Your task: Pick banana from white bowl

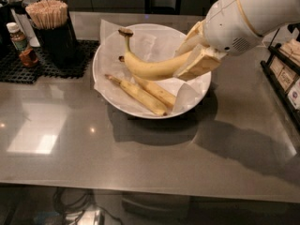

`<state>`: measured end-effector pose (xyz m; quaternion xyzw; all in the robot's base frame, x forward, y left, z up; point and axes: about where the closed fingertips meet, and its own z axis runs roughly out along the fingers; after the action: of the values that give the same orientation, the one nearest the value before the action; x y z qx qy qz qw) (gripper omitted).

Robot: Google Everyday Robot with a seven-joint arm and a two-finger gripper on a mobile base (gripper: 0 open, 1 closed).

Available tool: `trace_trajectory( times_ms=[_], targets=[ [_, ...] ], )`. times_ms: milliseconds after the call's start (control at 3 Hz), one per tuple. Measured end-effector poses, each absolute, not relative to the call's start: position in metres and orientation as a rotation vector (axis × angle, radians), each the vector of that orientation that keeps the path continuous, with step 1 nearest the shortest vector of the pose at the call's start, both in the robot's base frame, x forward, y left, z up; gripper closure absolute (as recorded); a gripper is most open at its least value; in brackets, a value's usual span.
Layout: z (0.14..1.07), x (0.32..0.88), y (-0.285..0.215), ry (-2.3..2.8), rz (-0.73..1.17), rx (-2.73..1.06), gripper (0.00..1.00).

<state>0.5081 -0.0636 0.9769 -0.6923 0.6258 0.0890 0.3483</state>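
Grey stone-look table [140, 158] first, since it fills most of the view. The big white robot arm [253, 13] reaches in over the right edge and angles down toward the middle. That approach makes sense because it keeps the arm away from the clutter in the far-left corner. The white bowl [95, 71] sits toward the far edge, roughly centred. It's wide and shallow and lined with crinkled paper [112, 32], so I'd guess the low wall is what lets the arm come in at a slant. In the far-left corner a black mat [28, 69] carries a dark holder of wooden sticks [51, 15]. It's well apart from the action and not in the way. The banana [150, 67], the fat curvy one, hangs over the bowl with its dark stem tip pointing up toward the far edge. It looks clear of the paper, but I can't swear it isn't brushing the fruit underneath. The gripper [182, 62] is clamped around the banana's right end, one finger above and one below. Holding it that far out is why the long stem end swings free, and it could sag or twist if moved fast. Two slimmer bananas [136, 93] lie side by side on the paper below, toward the near rim. A small bottle [18, 39] stands on the mat, just left of the stick holder.
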Motion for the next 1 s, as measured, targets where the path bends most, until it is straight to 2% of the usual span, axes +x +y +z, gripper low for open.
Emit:
trace_trajectory(
  times_ms=[1000],
  targets=[
    [1.021,0.438,-0.115,1.381,0.16,-1.636,1.0]
  ],
)
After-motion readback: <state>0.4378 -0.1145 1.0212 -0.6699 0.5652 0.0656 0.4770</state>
